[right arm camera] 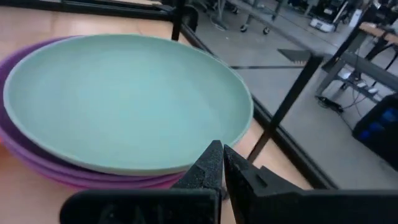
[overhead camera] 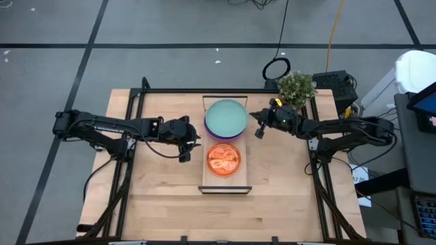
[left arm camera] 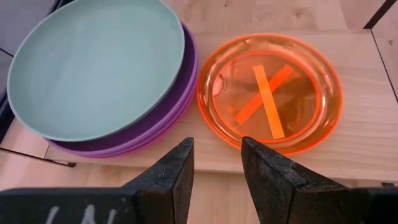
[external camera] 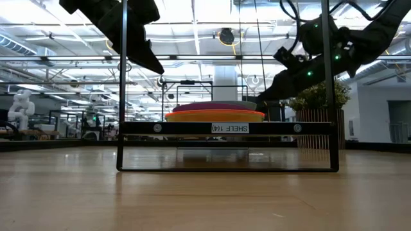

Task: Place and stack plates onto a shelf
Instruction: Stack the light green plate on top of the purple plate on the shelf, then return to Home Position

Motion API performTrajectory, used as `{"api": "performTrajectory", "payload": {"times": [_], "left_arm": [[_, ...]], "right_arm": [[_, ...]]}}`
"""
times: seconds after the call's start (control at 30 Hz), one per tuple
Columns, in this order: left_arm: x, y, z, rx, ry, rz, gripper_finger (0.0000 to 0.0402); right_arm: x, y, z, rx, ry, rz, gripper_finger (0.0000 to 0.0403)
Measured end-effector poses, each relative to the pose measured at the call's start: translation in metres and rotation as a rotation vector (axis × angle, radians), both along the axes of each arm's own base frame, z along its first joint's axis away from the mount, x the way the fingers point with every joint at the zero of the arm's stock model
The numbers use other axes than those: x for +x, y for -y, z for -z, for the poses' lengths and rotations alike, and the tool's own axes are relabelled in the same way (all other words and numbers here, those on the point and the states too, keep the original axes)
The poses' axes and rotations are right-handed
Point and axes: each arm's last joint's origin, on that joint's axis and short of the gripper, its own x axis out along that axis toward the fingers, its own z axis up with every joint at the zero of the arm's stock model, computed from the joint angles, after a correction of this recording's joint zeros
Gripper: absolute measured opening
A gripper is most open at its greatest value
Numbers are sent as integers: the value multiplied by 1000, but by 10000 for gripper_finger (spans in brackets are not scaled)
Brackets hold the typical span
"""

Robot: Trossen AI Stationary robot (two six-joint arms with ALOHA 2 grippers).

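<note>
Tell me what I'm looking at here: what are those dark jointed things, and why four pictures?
They are two robot arms at a wooden table. One camera looks down from above, one sits at table height, and one rides on each wrist. On the shelf a mint-green plate tops a stack of purple plates, beside an orange plate. The left gripper is open and empty next to the shelf. The right gripper is shut, also empty, near the mint plate's rim. A potted plant stands behind.
</note>
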Motion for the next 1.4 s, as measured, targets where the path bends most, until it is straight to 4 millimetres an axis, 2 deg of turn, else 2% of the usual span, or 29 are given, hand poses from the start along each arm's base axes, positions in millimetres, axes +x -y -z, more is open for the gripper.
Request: {"api": "performTrajectory", "payload": {"times": [0.23, 0.53, 0.73, 0.93, 1.1, 1.17, 1.27, 1.4], "left_arm": [[0, 0, 0, -1, 0, -4, 140], [0, 0, 0, 8, -2, 3, 140], [1, 0, -1, 13, 12, 8, 140], [7, 2, -10, 46, 116, 41, 140], [-8, 8, -27, 57, 191, 69, 140], [-18, 10, -28, 56, 250, 77, 140], [-38, 14, -17, 34, 325, 82, 136], [-68, 18, 7, -19, 387, 58, 106]], "right_arm": [[5, 3, 15, 45, -32, 15, 0], [8, 2, 14, 87, 20, -49, 0], [7, -2, 6, 77, 48, -62, 0], [2, -20, -14, 73, 106, -188, 0], [-7, -42, -32, 107, 158, -275, 0], [-10, -51, -40, 108, 191, -308, 0], [-16, -62, -50, 115, 238, -356, 0], [-23, -74, -56, 144, 260, -403, 0]]}}
